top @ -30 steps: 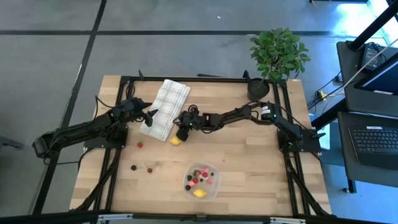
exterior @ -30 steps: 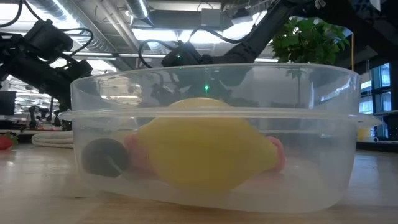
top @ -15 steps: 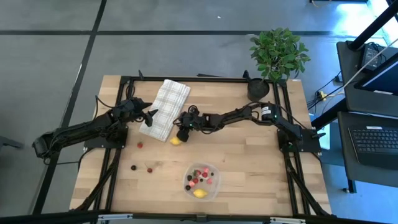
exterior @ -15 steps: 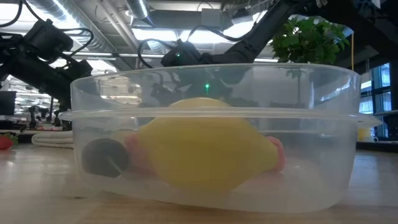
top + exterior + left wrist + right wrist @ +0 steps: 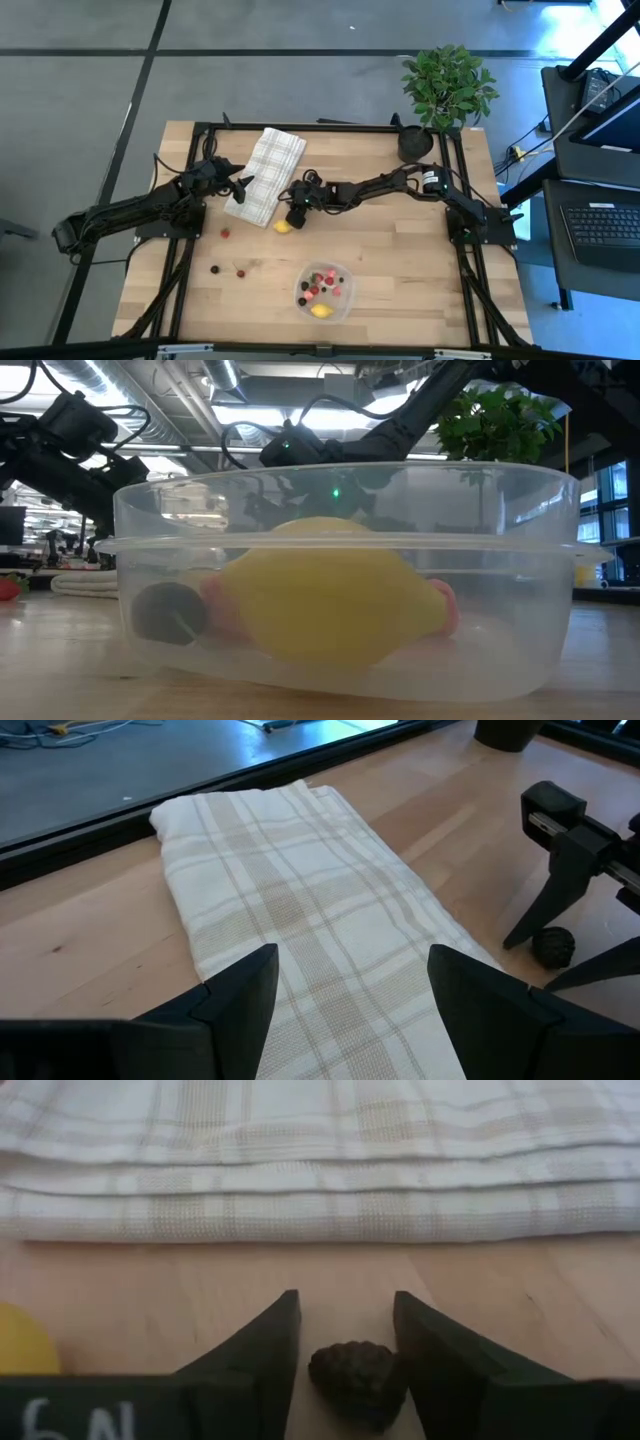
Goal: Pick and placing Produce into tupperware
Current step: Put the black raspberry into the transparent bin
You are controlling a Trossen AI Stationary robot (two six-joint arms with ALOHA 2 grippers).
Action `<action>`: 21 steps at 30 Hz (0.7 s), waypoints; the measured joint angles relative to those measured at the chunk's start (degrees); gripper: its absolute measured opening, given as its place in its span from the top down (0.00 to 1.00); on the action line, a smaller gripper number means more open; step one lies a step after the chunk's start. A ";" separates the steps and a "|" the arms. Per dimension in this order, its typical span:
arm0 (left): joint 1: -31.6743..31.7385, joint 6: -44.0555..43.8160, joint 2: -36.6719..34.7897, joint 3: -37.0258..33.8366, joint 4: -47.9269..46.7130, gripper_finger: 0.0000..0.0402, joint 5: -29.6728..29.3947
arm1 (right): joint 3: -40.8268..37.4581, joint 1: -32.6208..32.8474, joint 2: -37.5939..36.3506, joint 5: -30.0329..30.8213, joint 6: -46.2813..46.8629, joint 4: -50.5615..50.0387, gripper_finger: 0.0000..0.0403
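The clear round tupperware [image 5: 324, 291] stands near the table's front edge and holds a yellow lemon [image 5: 320, 600] and small red and dark berries. A second lemon [image 5: 283, 226] lies on the table beside my right gripper [image 5: 293, 215]. That gripper is open, and its fingertips stand on either side of a dark berry [image 5: 355, 1378] that rests on the wood by the checked cloth's edge. Loose berries lie at the front left: one red [image 5: 226, 233] and two darker ones [image 5: 215, 268], [image 5: 239, 270]. My left gripper [image 5: 350, 970] hangs open over the cloth's left side. My right gripper comes slanting down from the table's right, with the dark berry between its fingertips. One finger looks to lie against the berry's side [image 5: 392, 1372], and a thin gap shows at the other finger. The berry sits on the table.
The folded checked cloth [image 5: 265, 173] lies at the far middle-left. A green potted plant [image 5: 445, 85] and a black pot [image 5: 415, 142] stand at the far right corner. Black frame rails run along the table's sides.
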 joint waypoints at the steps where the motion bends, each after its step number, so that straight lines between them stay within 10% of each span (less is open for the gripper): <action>1: 0.00 0.00 0.00 -0.02 0.00 0.38 0.00 | 0.00 0.00 -0.01 0.00 0.43 -0.07 0.60; 21: 0.01 0.00 0.00 0.00 0.00 0.38 0.00 | 0.11 0.00 -0.22 -1.35 2.80 -2.42 0.64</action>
